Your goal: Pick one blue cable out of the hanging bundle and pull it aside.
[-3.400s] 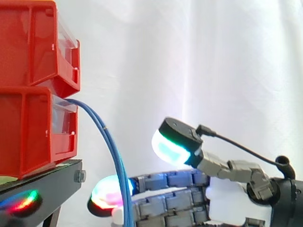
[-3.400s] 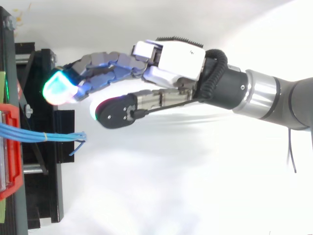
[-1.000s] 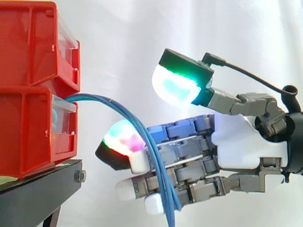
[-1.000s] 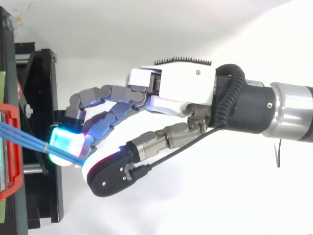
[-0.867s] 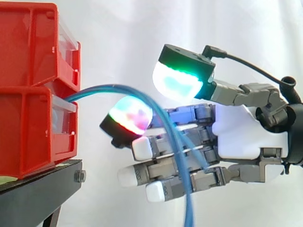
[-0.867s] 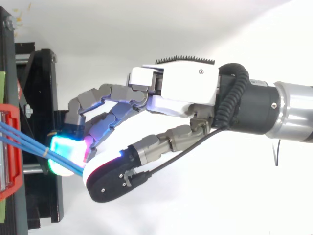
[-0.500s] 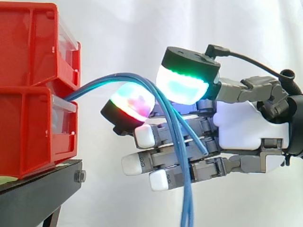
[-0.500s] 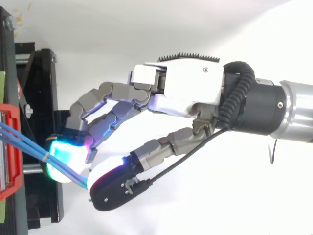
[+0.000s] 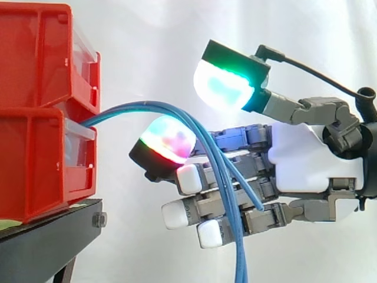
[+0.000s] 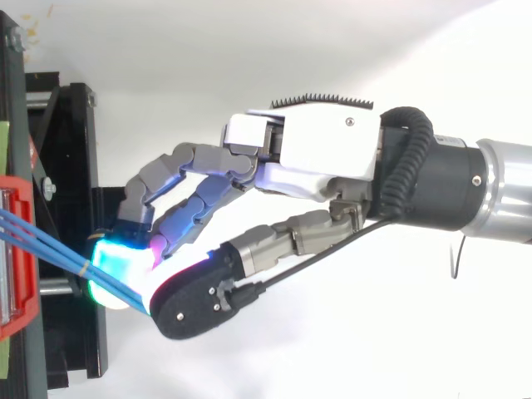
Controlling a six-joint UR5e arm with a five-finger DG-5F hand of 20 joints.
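A bundle of thin blue cables comes out of the lower red bin, arcs to the right and hangs down past the frame's bottom edge. The bundle lies over the top finger of my hand, just behind that finger's multicoloured pad, then runs down across the near side of the lower fingers. One loose cable end sticks out by the palm. The fingers are bent. The thumb's green pad is raised clear above the cables. From above, the cables pass over the glowing fingertip toward the thumb of the hand.
Two red bins are stacked on a black stand at the left, before a white curtain. In the top view the stand runs along the left edge, close to the fingertips. The arm enters from the right.
The thumb has lifted away from the cables. The fingers have dropped slightly and shifted right, with the bundle still draped over the top finger.
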